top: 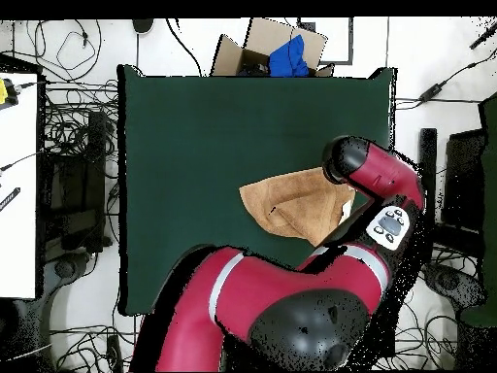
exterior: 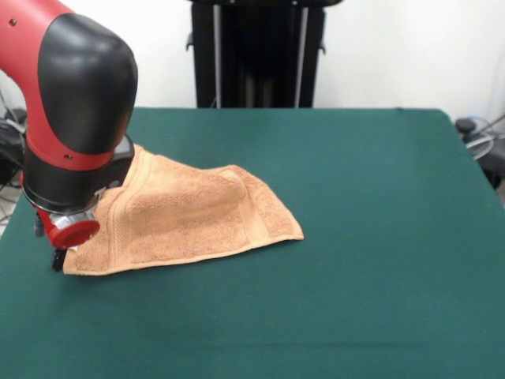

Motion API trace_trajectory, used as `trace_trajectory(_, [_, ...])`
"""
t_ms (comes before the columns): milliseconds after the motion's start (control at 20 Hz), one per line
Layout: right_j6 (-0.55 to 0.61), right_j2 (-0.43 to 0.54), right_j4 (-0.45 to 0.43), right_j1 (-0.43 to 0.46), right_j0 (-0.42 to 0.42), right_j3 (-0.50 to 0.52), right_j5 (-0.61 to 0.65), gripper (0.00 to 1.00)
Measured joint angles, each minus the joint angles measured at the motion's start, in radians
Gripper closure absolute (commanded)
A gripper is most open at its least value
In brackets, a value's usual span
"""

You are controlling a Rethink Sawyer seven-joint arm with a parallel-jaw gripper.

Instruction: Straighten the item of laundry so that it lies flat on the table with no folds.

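Observation:
The item of laundry (exterior: pixel 189 213), a peach-orange terry towel with woven border bands, lies on the left part of the green table (exterior: pixel 379 237). It is rumpled, with a raised ridge running through its middle. My gripper (exterior: pixel 57 257) is down at the towel's left near corner, mostly hidden behind the red and black wrist, so its state does not show. In the overhead view the towel (top: pixel 291 206) lies near the right edge of the table (top: pixel 194 146). There the arm's black wrist (top: pixel 342 160) covers the towel's right corner and hides the gripper.
A cardboard box (top: pixel 254 47) holding something blue stands just beyond the table's top edge in the overhead view. Cables lie on the floor all around the table. A white surface (top: pixel 17 185) stands off to the left.

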Motion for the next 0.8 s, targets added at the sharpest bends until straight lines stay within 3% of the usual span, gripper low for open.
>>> trace_trajectory(800, [0.004,0.002,0.090,-0.002,0.020,0.016,-0.012,0.00])
